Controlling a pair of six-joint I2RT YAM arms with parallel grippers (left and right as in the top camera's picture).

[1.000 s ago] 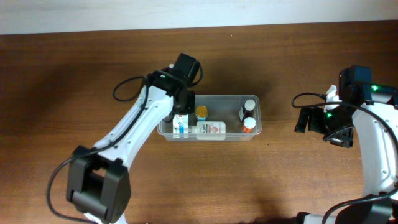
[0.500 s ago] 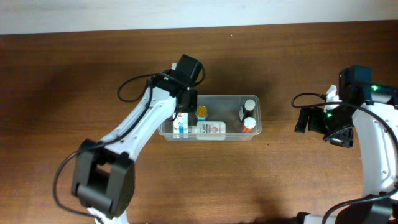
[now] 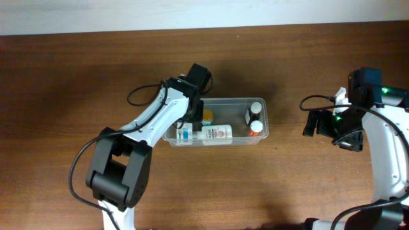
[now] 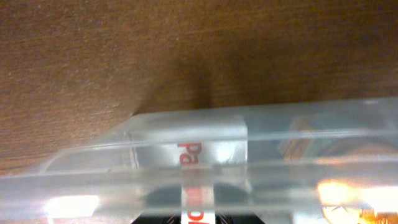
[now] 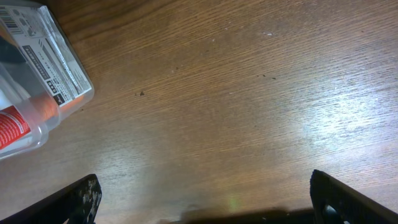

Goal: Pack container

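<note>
Container (image 3: 220, 143) sits upright and open-topped around the middle of the brown wooden table (image 3: 77, 76), long side running left-right. Contents, left to right: white-and-blue box (image 3: 185, 133) at the left end, against the wall on the robot's side. White bottle (image 3: 216, 132) with a red label lies on its side just beside it. Yellow-capped jar (image 3: 207, 115) is behind those two, toward the far wall. At the right end, a dark bottle (image 3: 254, 111) with a white cap and a white-capped orange bottle (image 3: 255, 128) are next to each other. Left gripper (image 3: 194, 112) is over the left end of the container, just beside the yellow cap. From overhead the wrist housing covers the fingers, so I can't tell the jaw width or whether it grips anything. Left wrist view doesn't settle it: the lens is right up against the clear container (image 4: 186, 134) wall. Rim bands cross the frame, red lettering shows through the plastic, there's a dark blur at the bottom edge and wood above. Right gripper (image 3: 318, 123) is well to the right of the container, not touching it, over the wood. In the right wrist view its jaws are spread wide, a fingertip (image 5: 84, 198) in each bottom corner and only wood grain between them. A corner of the container shows top left in that view, with a printed label and something red visible through the wall, apart from the fingers.
</note>
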